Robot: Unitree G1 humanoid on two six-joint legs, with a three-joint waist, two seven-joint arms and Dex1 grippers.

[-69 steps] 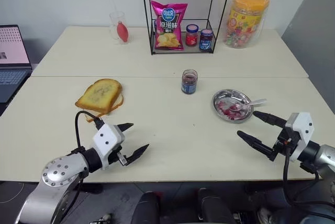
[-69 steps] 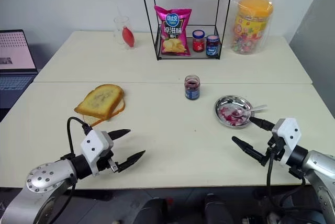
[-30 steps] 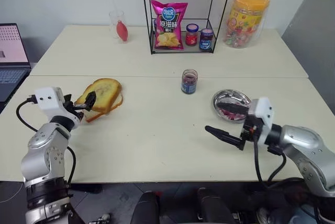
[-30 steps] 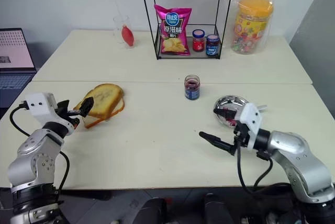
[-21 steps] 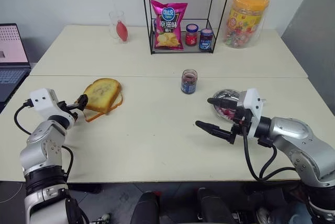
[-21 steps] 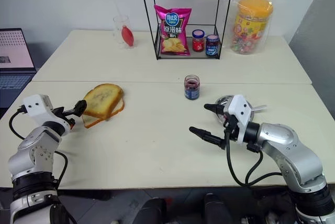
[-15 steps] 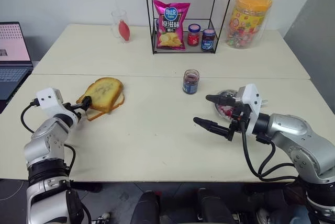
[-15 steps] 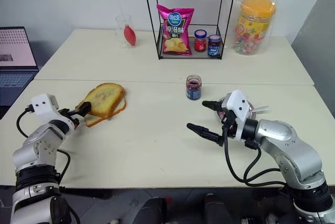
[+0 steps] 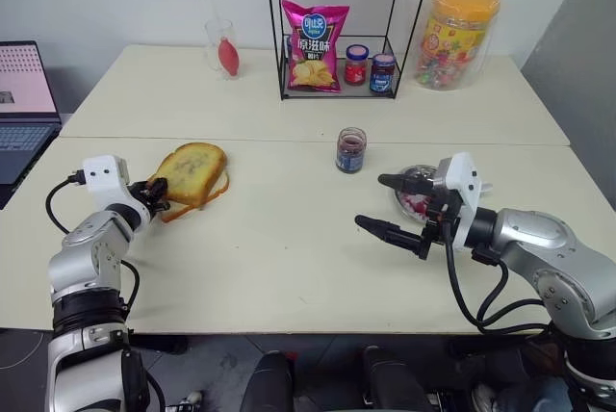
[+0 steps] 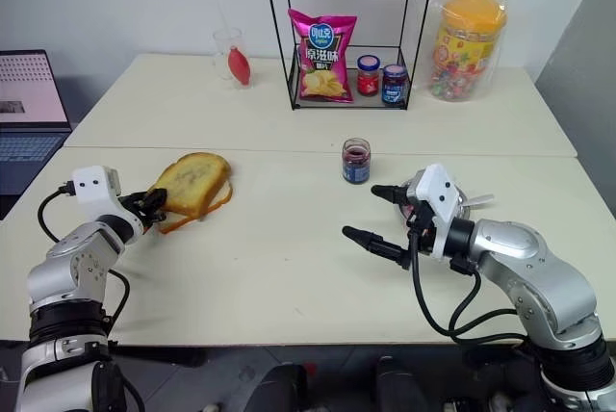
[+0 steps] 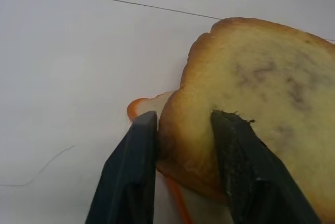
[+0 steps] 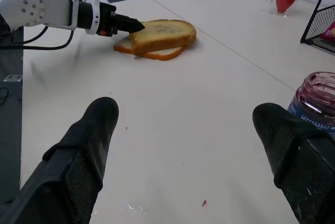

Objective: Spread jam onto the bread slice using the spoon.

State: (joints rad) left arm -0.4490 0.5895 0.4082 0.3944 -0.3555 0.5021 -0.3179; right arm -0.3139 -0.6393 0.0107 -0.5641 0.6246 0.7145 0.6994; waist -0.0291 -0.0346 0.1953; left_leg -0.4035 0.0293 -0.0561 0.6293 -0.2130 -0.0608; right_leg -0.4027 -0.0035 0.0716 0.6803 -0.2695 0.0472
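The golden-brown bread slice (image 9: pixel 192 171) lies at the table's left on top of a paler, orange-edged slice (image 11: pixel 148 103). My left gripper (image 9: pixel 157 191) is at its near corner, with its fingers (image 11: pixel 137 150) pressed against both sides of the crust. The jam jar (image 9: pixel 350 150) stands at mid table with no lid. My right gripper (image 9: pixel 372 204) hovers open and empty in front of the steel dish (image 9: pixel 416 204), right of the jar. The spoon (image 10: pixel 478 200) rests in that dish, mostly hidden behind the gripper.
A black wire rack (image 9: pixel 289 94) at the back holds a pink chips bag (image 9: pixel 311 44) and two small capped jars (image 9: pixel 369 67). A candy tub (image 9: pixel 452 32) stands at the back right, a glass (image 9: pixel 220 46) at the back left, and a laptop (image 9: pixel 21 104) at the far left.
My left gripper moved from the table's front edge to the bread and its fingers closed on the slice's corner. My right gripper rose and shifted left in front of the dish, staying open.
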